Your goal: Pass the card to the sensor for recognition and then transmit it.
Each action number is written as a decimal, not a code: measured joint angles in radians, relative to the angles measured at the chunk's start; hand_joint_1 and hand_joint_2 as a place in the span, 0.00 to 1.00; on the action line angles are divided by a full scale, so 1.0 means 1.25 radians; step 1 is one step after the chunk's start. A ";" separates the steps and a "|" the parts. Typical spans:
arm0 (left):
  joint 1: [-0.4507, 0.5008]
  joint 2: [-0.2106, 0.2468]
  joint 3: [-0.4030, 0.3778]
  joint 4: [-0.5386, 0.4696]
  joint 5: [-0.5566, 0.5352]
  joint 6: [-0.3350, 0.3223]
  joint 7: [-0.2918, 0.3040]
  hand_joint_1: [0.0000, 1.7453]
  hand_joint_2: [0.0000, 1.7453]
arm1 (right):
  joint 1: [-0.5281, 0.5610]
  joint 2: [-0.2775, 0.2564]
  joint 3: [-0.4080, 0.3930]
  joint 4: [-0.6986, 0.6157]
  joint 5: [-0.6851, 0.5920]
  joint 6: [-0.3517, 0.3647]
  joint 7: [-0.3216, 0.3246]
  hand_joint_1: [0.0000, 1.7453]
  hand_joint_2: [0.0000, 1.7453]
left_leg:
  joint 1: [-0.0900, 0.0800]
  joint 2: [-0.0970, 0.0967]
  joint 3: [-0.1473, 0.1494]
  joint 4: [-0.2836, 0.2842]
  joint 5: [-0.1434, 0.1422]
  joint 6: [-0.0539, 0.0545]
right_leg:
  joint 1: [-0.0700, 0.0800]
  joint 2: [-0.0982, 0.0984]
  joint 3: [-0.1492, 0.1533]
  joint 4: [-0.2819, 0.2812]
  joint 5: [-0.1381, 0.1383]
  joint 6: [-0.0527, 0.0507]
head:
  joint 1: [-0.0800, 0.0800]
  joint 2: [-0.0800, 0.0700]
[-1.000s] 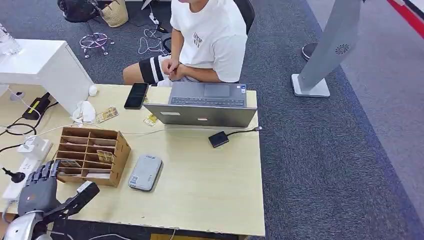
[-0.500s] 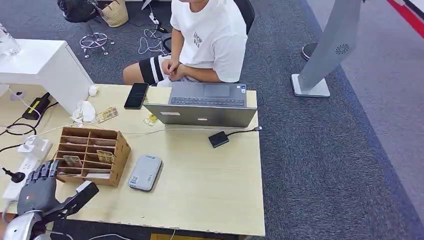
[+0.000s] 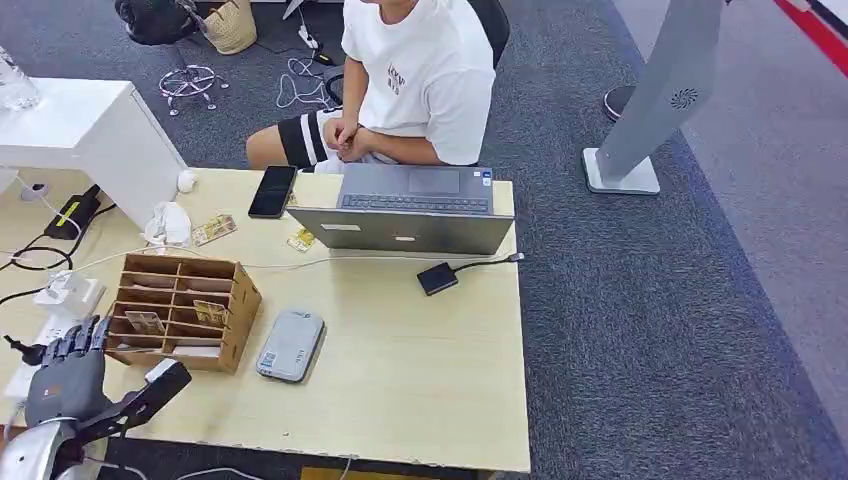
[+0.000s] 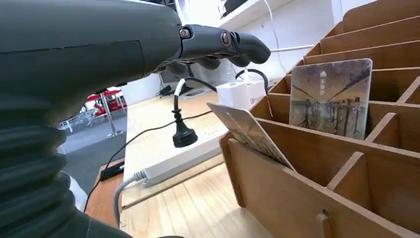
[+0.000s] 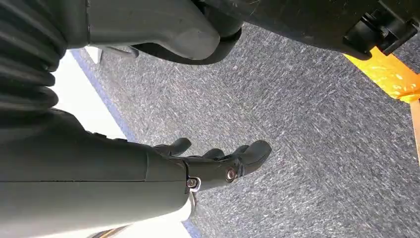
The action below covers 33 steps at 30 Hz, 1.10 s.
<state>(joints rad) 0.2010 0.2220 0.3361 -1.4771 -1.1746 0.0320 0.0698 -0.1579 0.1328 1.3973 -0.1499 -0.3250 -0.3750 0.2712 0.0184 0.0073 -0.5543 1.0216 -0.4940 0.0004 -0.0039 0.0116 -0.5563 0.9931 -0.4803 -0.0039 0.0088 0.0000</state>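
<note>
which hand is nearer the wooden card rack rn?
Left. The left hand sits open just beside the wooden card rack, at its near left corner. The right hand hangs over carpet, away from the table.

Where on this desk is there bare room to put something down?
Free: the stretch between the grey case, the black box and the desk's near right corner. Crowded: the left side, with the wooden organizer, cables and power strip.

Cards [image 3: 145,322] stand in the rack [image 3: 183,310], reader [image 3: 291,345] just right.

Bright, even indoor light with soft shadows; wrist views slightly blurred.
</note>
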 joint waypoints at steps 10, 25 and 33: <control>-0.005 0.005 0.003 0.000 0.019 0.006 -0.025 1.00 1.00 | -0.001 0.000 0.000 0.000 0.000 0.002 -0.002 0.00 1.00 | 0.000 0.000 0.000 0.000 0.000 0.000 | 0.000 0.000 0.000 0.000 0.000 0.000 | 0.000 0.000; -0.005 0.006 0.012 0.000 0.025 0.014 -0.032 1.00 1.00 | -0.001 0.000 0.000 0.000 0.000 0.002 -0.002 0.00 1.00 | 0.000 0.000 0.000 0.000 0.000 0.000 | 0.000 0.000 0.000 0.000 0.000 0.000 | 0.000 0.000; -0.005 0.006 0.012 0.000 0.025 0.014 -0.032 1.00 1.00 | -0.001 0.000 0.000 0.000 0.000 0.002 -0.002 0.00 1.00 | 0.000 0.000 0.000 0.000 0.000 0.000 | 0.000 0.000 0.000 0.000 0.000 0.000 | 0.000 0.000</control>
<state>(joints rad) 0.1950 0.2300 0.3510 -1.4775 -1.1429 0.0500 0.0298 -0.1589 0.1328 1.3973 -0.1499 -0.3250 -0.3727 0.2689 0.0186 0.0075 -0.5543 1.0216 -0.4940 0.0004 -0.0037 0.0115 -0.5562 0.9932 -0.4804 -0.0040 0.0088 0.0000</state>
